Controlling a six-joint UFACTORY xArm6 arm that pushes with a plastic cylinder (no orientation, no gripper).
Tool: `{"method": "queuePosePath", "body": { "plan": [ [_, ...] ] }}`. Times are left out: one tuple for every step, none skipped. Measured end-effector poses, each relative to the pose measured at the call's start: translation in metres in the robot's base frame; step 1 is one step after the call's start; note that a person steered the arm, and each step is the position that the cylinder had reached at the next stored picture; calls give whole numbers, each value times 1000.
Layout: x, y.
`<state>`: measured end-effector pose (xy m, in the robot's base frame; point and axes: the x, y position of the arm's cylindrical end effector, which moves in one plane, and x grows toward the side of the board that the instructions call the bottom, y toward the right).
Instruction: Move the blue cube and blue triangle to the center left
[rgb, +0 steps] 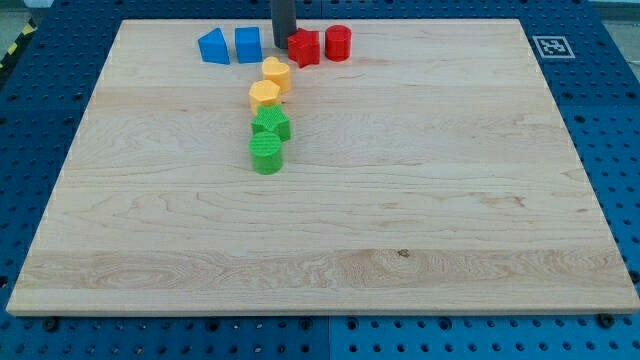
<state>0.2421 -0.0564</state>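
My tip (282, 45) stands at the view's top edge of the worktop (420, 200), in the gap between the blue cube (248, 44) and the red star-shaped block (303, 47). There is no gripper on this rig — only a straight rod, so nothing opens, closes or clamps; the rod can only push.

Positions relative to the tip:
- Blue cube: just to the view's left of the tip, close to it; contact cannot be confirmed.
- Blue triangle (212, 46): one place further to the view's left, just beside the cube.
- Red star-shaped block: just to the view's right of the tip.
- Red cylinder (338, 42): beyond that block, further to the view's right.
- Two yellow blocks (276, 74) (264, 95): just below the tip, in a short line.
- Green block (271, 124) and green cylinder (266, 154): below the yellow pair, continuing the line toward the view's bottom.

The tip's placement on the right flank of the cube appears deliberate: a push toward the view's left would drive the cube into the triangle and carry both together. Both blue blocks lie at the top of the worktop — not yet at the centre left, so the task appears to be at an early stage.

Containers: none are present; all blocks rest directly on the worktop.
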Motion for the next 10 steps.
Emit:
{"method": "queuePosePath", "body": {
  "plan": [
    [4, -40],
    [4, -84],
    [-18, -89],
    [-42, -89],
    [-47, -87],
    [-40, -86],
    [-5, -86],
    [-1, -86],
    [-1, -89],
    [1, -102]
  ]
}}
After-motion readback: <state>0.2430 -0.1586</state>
